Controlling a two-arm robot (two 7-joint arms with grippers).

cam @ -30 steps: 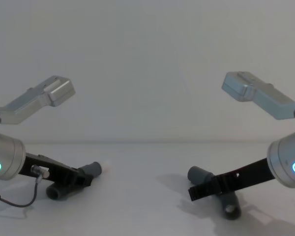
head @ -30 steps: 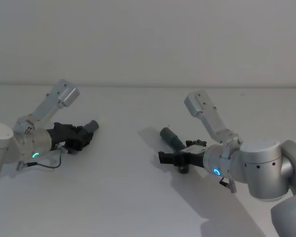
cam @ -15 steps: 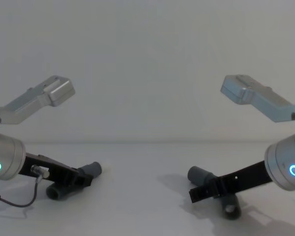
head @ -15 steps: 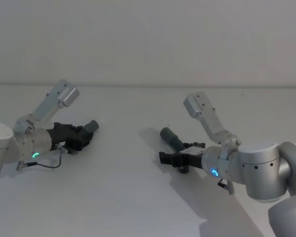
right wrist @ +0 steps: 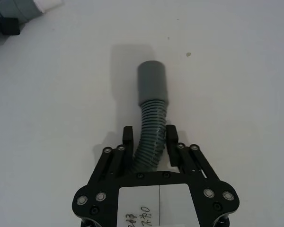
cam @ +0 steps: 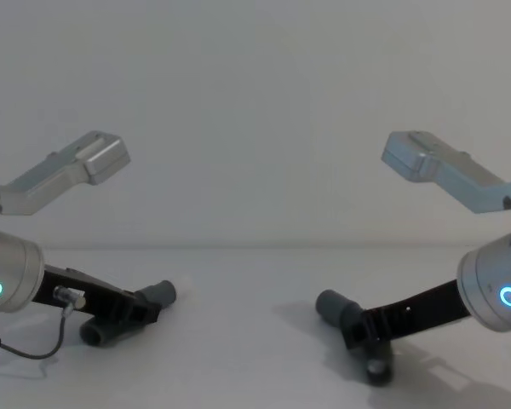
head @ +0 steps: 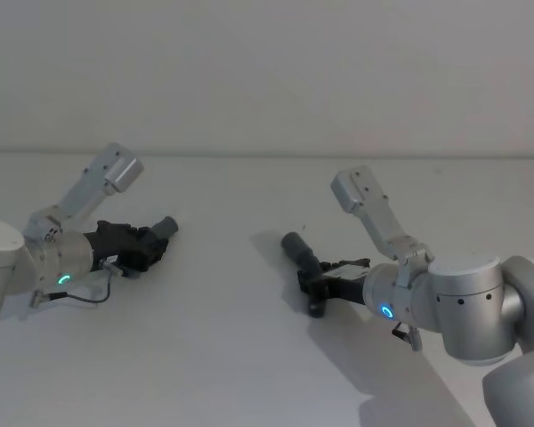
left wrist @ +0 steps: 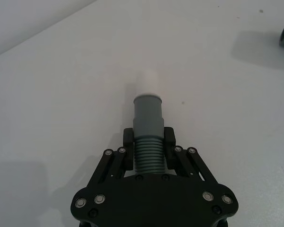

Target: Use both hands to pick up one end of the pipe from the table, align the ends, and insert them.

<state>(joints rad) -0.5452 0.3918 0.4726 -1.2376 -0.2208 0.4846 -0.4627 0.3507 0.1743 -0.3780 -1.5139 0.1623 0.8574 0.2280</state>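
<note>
Already at the far left of the head view, at mid-height, the left gripper (left wrist: 149,140) is pinching the ribbed middle of the left pipe piece (left wrist: 147,113). Its whitish tip (left wrist: 147,81) points toward the frame's centre, low over the table (head: 222,347). Right of centre in the same view, the right gripper (right wrist: 149,137) has its fingers pressed against the ribs of the right pipe piece (right wrist: 151,118), and the wider socket (right wrist: 153,82) juts out ahead of it toward the upper left. The two ends sit well apart, with bare table between them. By the look of it the grasping step is finishing and alignment has not begun. The next move calls for lifting both pieces clear and bringing them toward the middle. Each wrist must turn until tip and socket face each other on one axis before pushing in.
</note>
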